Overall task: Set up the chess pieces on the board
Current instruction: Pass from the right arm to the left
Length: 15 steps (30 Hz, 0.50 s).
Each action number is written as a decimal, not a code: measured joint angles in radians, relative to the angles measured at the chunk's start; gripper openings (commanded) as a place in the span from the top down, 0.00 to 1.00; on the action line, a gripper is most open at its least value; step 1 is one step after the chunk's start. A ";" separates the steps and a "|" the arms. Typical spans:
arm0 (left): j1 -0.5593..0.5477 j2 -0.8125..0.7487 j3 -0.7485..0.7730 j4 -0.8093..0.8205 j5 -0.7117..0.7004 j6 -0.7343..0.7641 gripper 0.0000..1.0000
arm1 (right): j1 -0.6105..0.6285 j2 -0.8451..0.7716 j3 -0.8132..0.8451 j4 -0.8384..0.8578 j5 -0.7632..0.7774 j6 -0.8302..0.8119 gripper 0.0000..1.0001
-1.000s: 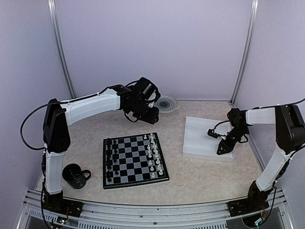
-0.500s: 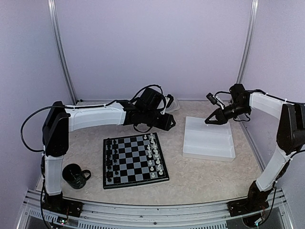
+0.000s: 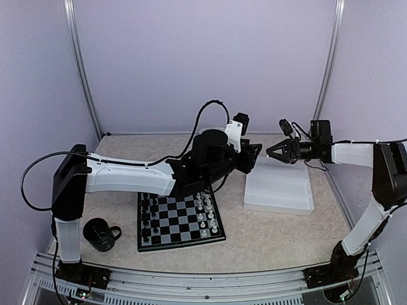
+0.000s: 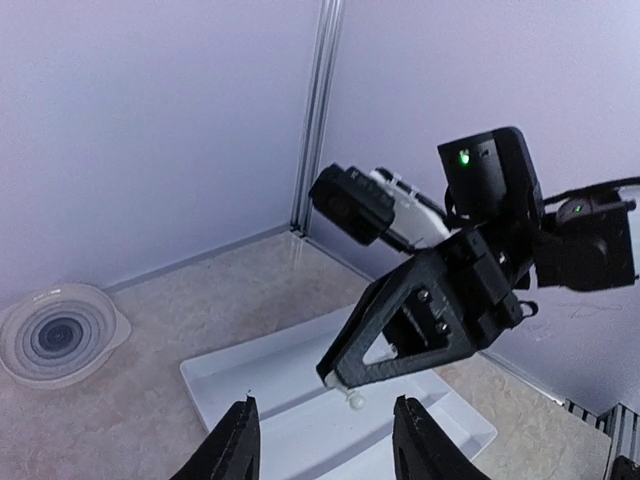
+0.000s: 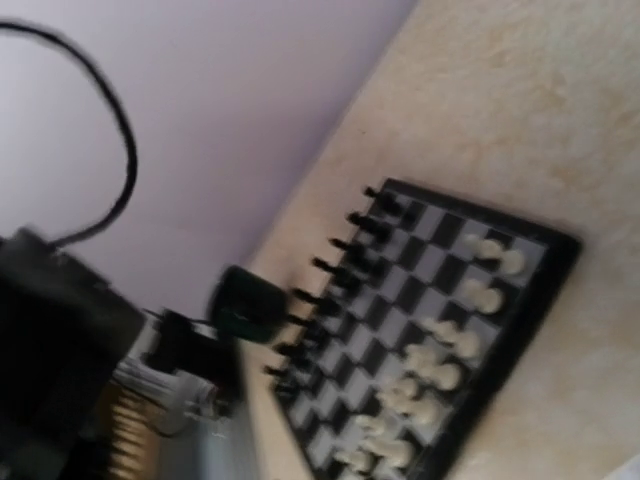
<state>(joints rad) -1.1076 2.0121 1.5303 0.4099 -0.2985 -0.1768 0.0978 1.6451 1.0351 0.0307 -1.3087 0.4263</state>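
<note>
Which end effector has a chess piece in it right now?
The right end effector: it pinches a tiny white plastic chess piece at its tip, above the white rectangular tray. The left end effector is open and empty.

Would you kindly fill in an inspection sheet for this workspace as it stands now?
Surface: beige speckled tabletop.
Job's things: board lying flat; black pieces along its left side, white pieces along its right.
Clutter: white tray, black mug, clear round dish.
Grippers: left gripper open and empty, facing the right gripper, which is shut on a small white piece in the air by the tray.
Cables: black cable arching over the left arm.
Surroundings: lilac walls, metal corner posts.
</note>
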 measured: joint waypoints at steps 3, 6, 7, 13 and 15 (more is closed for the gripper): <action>-0.019 0.035 0.063 0.051 -0.035 0.048 0.57 | 0.000 -0.002 -0.039 0.186 -0.025 0.193 0.85; -0.032 0.073 0.116 0.068 -0.063 0.080 0.60 | 0.000 -0.013 -0.049 0.315 -0.036 0.310 0.84; -0.033 0.087 0.133 0.069 -0.072 0.084 0.60 | 0.000 -0.020 -0.057 0.357 -0.039 0.346 0.84; -0.038 0.166 0.180 0.067 -0.095 0.095 0.64 | 0.000 -0.042 -0.079 0.515 -0.045 0.492 0.84; -0.039 0.184 0.185 0.064 -0.096 0.097 0.65 | 0.000 -0.042 -0.079 0.539 -0.045 0.517 0.84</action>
<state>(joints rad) -1.1465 2.1963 1.7157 0.4740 -0.3946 -0.0799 0.0978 1.6032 0.9558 0.5697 -1.3540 0.9436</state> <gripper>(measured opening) 0.363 0.162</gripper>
